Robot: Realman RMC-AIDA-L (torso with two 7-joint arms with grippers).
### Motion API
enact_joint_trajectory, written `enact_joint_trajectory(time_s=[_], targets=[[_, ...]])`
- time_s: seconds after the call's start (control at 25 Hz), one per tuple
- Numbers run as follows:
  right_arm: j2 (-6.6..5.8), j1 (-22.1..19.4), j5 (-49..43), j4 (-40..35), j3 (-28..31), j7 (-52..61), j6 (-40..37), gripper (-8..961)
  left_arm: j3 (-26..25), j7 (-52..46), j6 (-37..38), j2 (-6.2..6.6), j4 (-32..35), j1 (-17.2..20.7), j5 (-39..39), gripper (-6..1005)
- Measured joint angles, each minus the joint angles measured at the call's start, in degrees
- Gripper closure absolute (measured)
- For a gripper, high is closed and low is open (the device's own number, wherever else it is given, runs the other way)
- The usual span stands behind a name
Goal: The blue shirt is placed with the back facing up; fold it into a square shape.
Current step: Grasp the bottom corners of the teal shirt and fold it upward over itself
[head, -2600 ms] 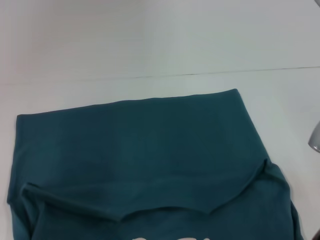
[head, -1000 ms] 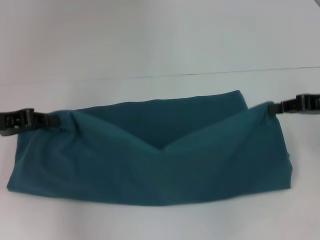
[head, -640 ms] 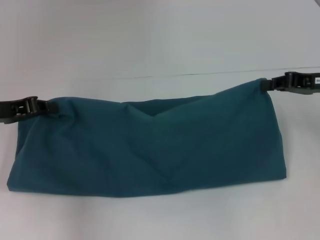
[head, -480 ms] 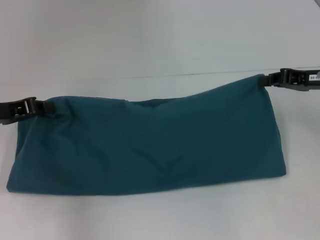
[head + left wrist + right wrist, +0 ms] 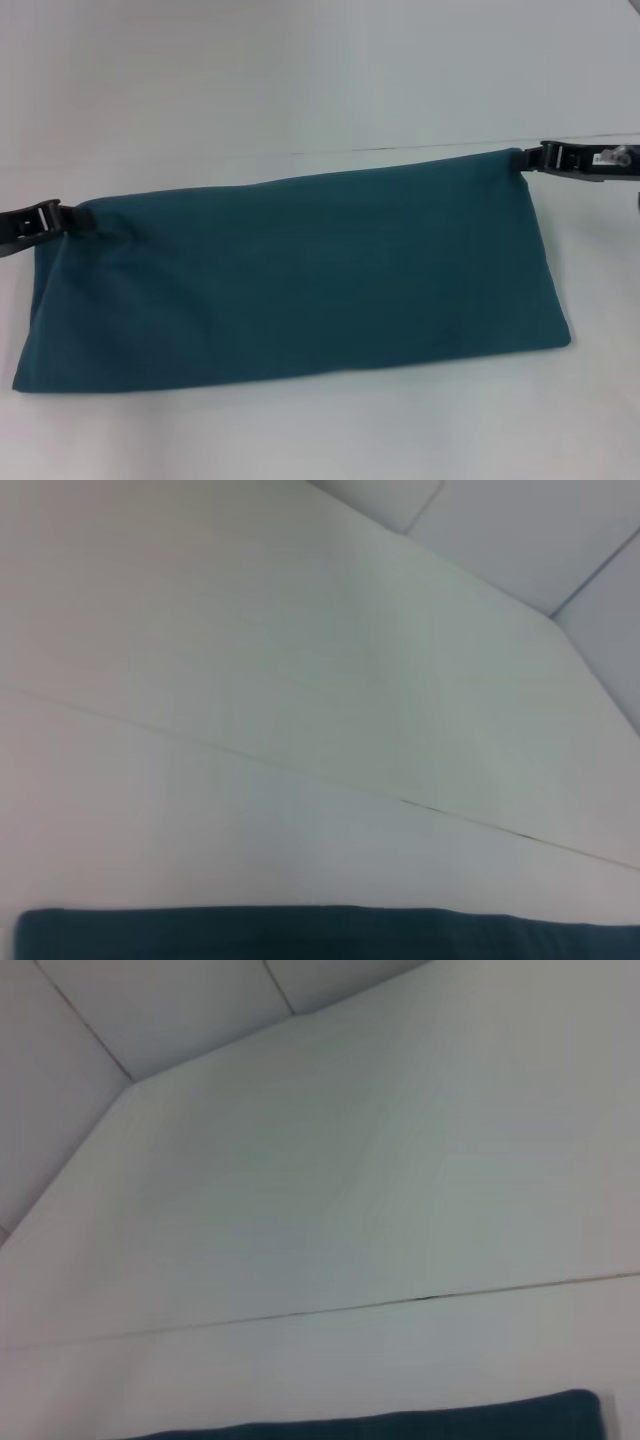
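Fabric of the dark teal-blue shirt (image 5: pixel 300 275) was spread as a long band across mid-frame on the white table (image 5: pixel 300 80), its upper corners clamped by the left gripper (image 5: pixel 78 220) and right gripper (image 5: pixel 527 162).

Head: high, looking down on white tabletop (image 5: pixel 300 80) | wrists: low, skimming it | shared: dark teal-blue soft shirt (image 5: pixel 300 280) edge, tabletop seam.

It looks like a plain test room or lab, not a home. A big white table (image 5: pixel 300 90) fills the view, with a thin seam (image 5: pixel 400 148) running across it. The wrist views show bare pale wall panels (image 5: pixel 150 1010) behind the table, with thin lines where they join.
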Motion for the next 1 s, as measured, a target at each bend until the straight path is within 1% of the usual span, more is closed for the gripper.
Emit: enact_joint_trajectory(time_s=[0.2, 0.4, 0.68, 1.0], targets=[[0.68, 1.0, 0.0, 1.6, -0.1, -0.5, 3.9, 910, 0.0, 0.7, -2.4, 0.11, -1.6, -0.1, 0.0, 927], [1.41, 2.0, 0.0, 2.7, -1.4, -0.5, 7.2, 881, 0.0, 2.0, -4.5, -0.28, -2.6, -0.3, 0.2, 922], [2.50, 2.8, 0.0, 3.2, -3.5, -0.4, 10.7, 840, 0.2, 2.9, -6.8, -0.43, -4.3, -0.5, 0.2, 916], [2.93, 3.3, 0.0, 4.5, -4.3, 0.2, 14.7, 793, 1.0, 3.2, -11.4, -0.47, -5.7, -0.5, 0.5, 909]])
